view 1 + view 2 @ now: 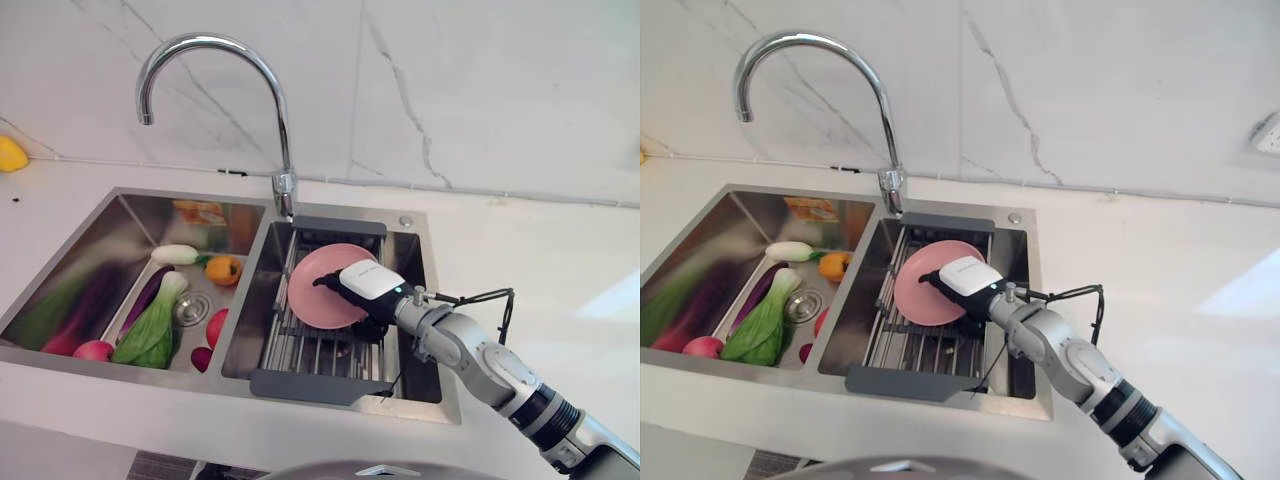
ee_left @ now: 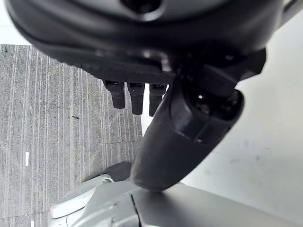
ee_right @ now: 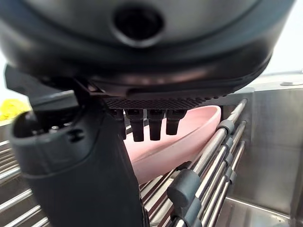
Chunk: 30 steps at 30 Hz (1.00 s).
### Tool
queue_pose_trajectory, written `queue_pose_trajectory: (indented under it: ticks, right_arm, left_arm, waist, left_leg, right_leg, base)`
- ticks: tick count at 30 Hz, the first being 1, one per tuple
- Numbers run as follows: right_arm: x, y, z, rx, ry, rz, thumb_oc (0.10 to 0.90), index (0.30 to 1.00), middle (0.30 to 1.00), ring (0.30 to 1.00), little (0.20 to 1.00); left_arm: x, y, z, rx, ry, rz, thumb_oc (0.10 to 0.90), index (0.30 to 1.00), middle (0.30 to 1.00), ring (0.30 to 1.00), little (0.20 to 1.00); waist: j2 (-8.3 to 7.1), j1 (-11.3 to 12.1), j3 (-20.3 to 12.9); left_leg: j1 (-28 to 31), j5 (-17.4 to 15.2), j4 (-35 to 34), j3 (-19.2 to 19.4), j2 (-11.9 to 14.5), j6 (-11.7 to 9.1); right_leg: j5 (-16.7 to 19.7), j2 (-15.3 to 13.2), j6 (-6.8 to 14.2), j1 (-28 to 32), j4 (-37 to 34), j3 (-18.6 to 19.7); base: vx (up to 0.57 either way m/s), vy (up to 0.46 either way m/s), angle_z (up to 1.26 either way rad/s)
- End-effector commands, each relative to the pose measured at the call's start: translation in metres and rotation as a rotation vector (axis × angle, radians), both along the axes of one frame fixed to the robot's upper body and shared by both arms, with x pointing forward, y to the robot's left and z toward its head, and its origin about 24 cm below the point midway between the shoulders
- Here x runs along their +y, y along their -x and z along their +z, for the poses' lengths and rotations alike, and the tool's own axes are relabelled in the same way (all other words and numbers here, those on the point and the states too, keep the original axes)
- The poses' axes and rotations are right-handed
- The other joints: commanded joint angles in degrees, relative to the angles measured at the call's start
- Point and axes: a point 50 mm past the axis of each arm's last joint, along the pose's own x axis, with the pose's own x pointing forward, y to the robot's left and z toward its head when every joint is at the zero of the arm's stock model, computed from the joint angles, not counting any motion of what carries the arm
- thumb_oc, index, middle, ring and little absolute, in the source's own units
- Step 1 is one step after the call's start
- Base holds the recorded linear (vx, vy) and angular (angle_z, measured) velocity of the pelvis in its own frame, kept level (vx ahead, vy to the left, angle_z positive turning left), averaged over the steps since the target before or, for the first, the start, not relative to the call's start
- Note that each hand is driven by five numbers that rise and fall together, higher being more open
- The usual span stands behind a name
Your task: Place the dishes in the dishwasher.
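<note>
A curved chrome faucet (image 1: 215,90) rises from a white counter (image 1: 540,260) against a marble-veined wall (image 1: 480,80). In the left basin of the steel double sink (image 1: 60,285) lie a bok choy (image 1: 150,325), a purple eggplant (image 1: 143,296), an orange pepper (image 1: 224,269), a white radish (image 1: 175,254) and red produce (image 1: 93,350). A yellow object (image 1: 10,154) sits at the counter's far left edge.

Double sink (image 1: 120,205) set into the worktop (image 1: 540,260), faucet (image 1: 215,60) behind the divider, vegetables (image 1: 150,330) in the left basin, plate (image 1: 325,285) tilted on the rack (image 1: 300,350) in the right basin, right hand (image 1: 365,290) at the plate.
</note>
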Motion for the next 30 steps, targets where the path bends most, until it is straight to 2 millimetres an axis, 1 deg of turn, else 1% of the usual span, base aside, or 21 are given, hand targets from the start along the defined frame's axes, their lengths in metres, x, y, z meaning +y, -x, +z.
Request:
queue_pose_trajectory:
  ticks: [1, 2, 3, 4, 8, 10, 11, 13, 17, 23, 24, 26, 28, 29, 30]
  right_arm:
    - [0.022, -0.007, 0.041, -0.255, -0.076, 0.095, 0.800, 0.900, 0.900, 0.900, 0.900]
    - [0.022, -0.007, 0.043, -0.274, -0.078, 0.098, 0.640, 0.660, 0.660, 0.660, 0.660]
    - [0.022, -0.007, 0.042, -0.275, -0.078, 0.098, 0.400, 0.300, 0.300, 0.300, 0.300]
    - [0.020, -0.007, 0.044, -0.338, -0.092, 0.102, 0.400, 0.300, 0.300, 0.300, 0.300]
    - [0.019, -0.006, 0.052, -0.498, -0.121, 0.129, 0.400, 0.300, 0.300, 0.300, 0.300]
    - [0.019, -0.006, 0.051, -0.500, -0.121, 0.129, 0.400, 0.300, 0.300, 0.300, 0.300]
    - [0.017, -0.007, 0.058, -0.578, -0.137, 0.131, 0.400, 0.300, 0.300, 0.300, 0.300]
    - [0.016, -0.007, 0.065, -0.641, -0.182, 0.118, 0.400, 0.300, 0.300, 0.300, 0.300]
    - [0.014, -0.003, 0.075, -0.703, -0.229, 0.137, 0.400, 0.300, 0.300, 0.300, 0.300]
    - [0.008, 0.006, 0.104, -0.819, -0.366, 0.132, 0.400, 0.300, 0.300, 0.300, 0.300]
    - [0.008, 0.006, 0.104, -0.819, -0.366, 0.132, 0.400, 0.300, 0.300, 0.300, 0.300]
    - [0.005, 0.011, 0.116, -0.859, -0.412, 0.130, 0.400, 0.300, 0.300, 0.300, 0.300]
    - [0.000, 0.015, 0.127, -0.905, -0.456, 0.112, 0.400, 0.300, 0.300, 0.300, 0.300]
    - [-0.003, 0.017, 0.131, -0.920, -0.468, 0.105, 0.400, 0.300, 0.300, 0.300, 0.300]
    - [-0.007, 0.019, 0.136, -0.954, -0.473, 0.103, 0.400, 0.300, 0.300, 0.300, 0.300]
  left_arm:
    - [-0.025, -0.036, 0.001, -0.101, 0.078, -0.060, 0.800, 0.900, 0.900, 0.900, 0.900]
    - [-0.025, -0.036, 0.001, -0.101, 0.079, -0.060, 0.800, 0.900, 0.900, 0.900, 0.900]
    - [-0.025, -0.036, 0.001, -0.101, 0.080, -0.060, 0.800, 0.900, 0.900, 0.900, 0.900]
    - [-0.026, -0.036, 0.000, -0.101, 0.079, -0.059, 0.800, 0.900, 0.900, 0.900, 0.900]
    - [-0.029, -0.036, 0.000, -0.103, 0.083, -0.068, 0.800, 0.900, 0.900, 0.900, 0.900]
    - [-0.029, -0.036, 0.000, -0.103, 0.083, -0.069, 0.800, 0.900, 0.900, 0.900, 0.900]
    - [-0.030, -0.036, 0.000, -0.101, 0.083, -0.074, 0.800, 0.900, 0.900, 0.900, 0.900]
    - [-0.030, -0.037, 0.000, -0.102, 0.078, -0.083, 0.800, 0.900, 0.900, 0.900, 0.900]
    - [-0.030, -0.037, 0.000, -0.103, 0.071, -0.091, 0.800, 0.900, 0.900, 0.900, 0.900]
    - [-0.029, -0.036, 0.000, -0.105, 0.061, -0.097, 0.800, 0.900, 0.900, 0.900, 0.900]
    - [-0.029, -0.036, 0.000, -0.105, 0.061, -0.097, 0.800, 0.900, 0.900, 0.900, 0.900]
    - [-0.028, -0.036, 0.000, -0.104, 0.058, -0.100, 0.800, 0.900, 0.900, 0.900, 0.900]
    - [-0.028, -0.038, 0.001, -0.111, 0.054, -0.111, 0.800, 0.900, 0.900, 0.900, 0.900]
    - [-0.028, -0.039, 0.001, -0.113, 0.053, -0.114, 0.800, 0.900, 0.900, 0.900, 0.900]
    - [-0.028, -0.039, 0.001, -0.116, 0.052, -0.117, 0.800, 0.900, 0.900, 0.900, 0.900]
  waist:
    - [-4.26, 0.6, -1.4]
    - [-4.26, 0.6, -1.4]
    - [-4.25, 0.6, -1.4]
    - [-4.24, 0.6, -1.4]
    - [-4.17, 0.6, -1.6]
    - [-4.14, 0.6, -1.6]
    - [-4.09, 0.6, -1.6]
    - [-3.94, 0.5, -1.7]
    - [-3.76, 0.4, -1.7]
    - [-3.42, -0.1, -1.8]
    - [-3.42, -0.1, -1.8]
    - [-3.35, -0.3, -1.7]
    - [-3.09, -0.5, -1.6]
    - [-2.95, -0.7, -1.6]
    - [-2.84, -0.8, -1.5]
  left_leg:
    - [-0.7, 0.7, 0.2, 2.2, 2.9, -3.1]
    - [-0.7, 0.7, 0.2, 2.2, 2.9, -3.1]
    - [-0.7, 0.7, 0.2, 2.2, 2.9, -3.1]
    - [-0.7, 0.7, 0.2, 2.2, 3.0, -3.1]
    - [-0.7, 0.7, 0.2, 2.2, 3.0, -3.2]
    - [-0.7, 0.7, 0.2, 2.2, 3.0, -3.2]
    - [-0.8, 0.7, 0.2, 2.2, 3.0, -3.2]
    - [-0.8, 0.8, 0.2, 2.2, 3.0, -3.3]
    - [-0.8, 0.8, 0.2, 2.3, 3.0, -3.3]
    - [-0.7, 0.9, 0.2, 2.5, 3.2, -3.3]
    - [-0.7, 0.9, 0.2, 2.5, 3.2, -3.3]
    - [-0.7, 0.9, 0.2, 2.5, 3.2, -3.3]
    - [-0.8, 1.1, 0.2, 2.6, 3.2, -3.5]
    - [-0.5, 0.5, 0.2, 2.5, 3.2, -3.6]
    - [-0.6, 0.5, 0.2, 2.5, 3.2, -3.6]
  right_leg:
    - [0.0, -8.9, 7.7, 0.3, 0.7, -2.7]
    - [-0.1, -8.9, 7.7, 0.3, 0.7, -2.7]
    - [-0.1, -8.9, 7.7, 0.3, 0.7, -2.8]
    - [-0.1, -8.9, 7.7, 0.3, 0.7, -2.8]
    - [-0.2, -8.8, 7.7, 0.4, 0.7, -2.9]
    - [-0.2, -8.8, 7.7, 0.4, 0.7, -3.0]
    - [-0.3, -8.8, 7.8, 0.4, 0.7, -3.0]
    - [-0.3, -8.8, 7.7, 0.3, 0.7, -3.0]
    - [-0.4, -8.8, 7.7, 0.4, 0.7, -3.0]
    - [-0.4, -8.9, 7.8, 0.5, 0.7, -3.1]
    - [-0.4, -8.9, 7.8, 0.5, 0.7, -3.1]
    - [-0.5, -8.8, 7.8, 0.5, 0.7, -3.0]
    - [-0.5, -8.8, 7.7, 0.6, 0.7, -3.2]
    - [-1.2, -8.8, 7.9, 1.0, 0.7, -3.4]
    - [-1.3, -8.8, 7.8, 1.0, 0.7, -3.5]
  base:
    - [0.00, 0.000, 0.00]
    - [0.00, 0.000, 0.00]
    - [0.00, 0.000, 0.00]
    - [0.00, 0.000, 0.00]
    - [0.00, 0.000, 0.00]
    - [0.00, 0.000, 0.00]
    - [0.00, 0.000, 0.00]
    - [0.00, 0.000, 0.00]
    - [0.00, 0.000, 0.00]
    - [0.00, 0.000, 0.00]
    - [0.00, 0.000, 0.00]
    - [0.00, 0.000, 0.00]
    - [0.02, -0.003, 0.00]
    - [0.03, -0.006, 0.02]
    - [-0.03, 0.005, 0.05]
